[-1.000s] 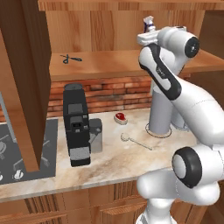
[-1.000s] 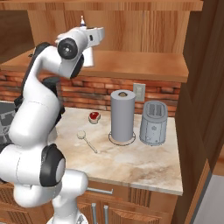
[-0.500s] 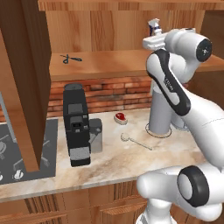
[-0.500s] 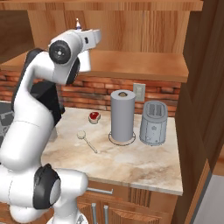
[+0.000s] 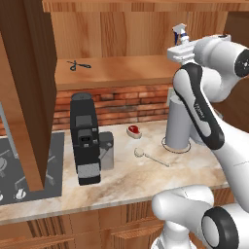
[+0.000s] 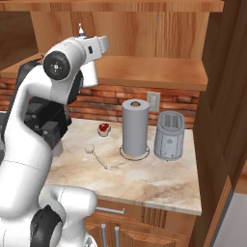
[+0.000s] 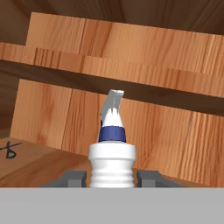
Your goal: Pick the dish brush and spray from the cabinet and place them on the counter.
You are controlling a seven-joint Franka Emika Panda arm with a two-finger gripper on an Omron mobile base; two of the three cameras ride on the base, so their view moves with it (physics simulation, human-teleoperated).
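Since the earlier frames the arm has been swung further right along the cabinet (image 5: pixel 116 34) shelf. The spray (image 7: pixel 112 148) is clamped upright in the gripper (image 7: pixel 111 178), just above the shelf. It should be drawn straight out, then lowered to the counter (image 5: pixel 121 180), clear of the paper towel roll (image 6: pixel 135 126)

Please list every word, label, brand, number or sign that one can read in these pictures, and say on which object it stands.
There is no readable text.
The spray is plain white with a blue collar, no label.
The coffee machine, toaster and paper towel roll show no lettering.
The wall outlet bears no marking.
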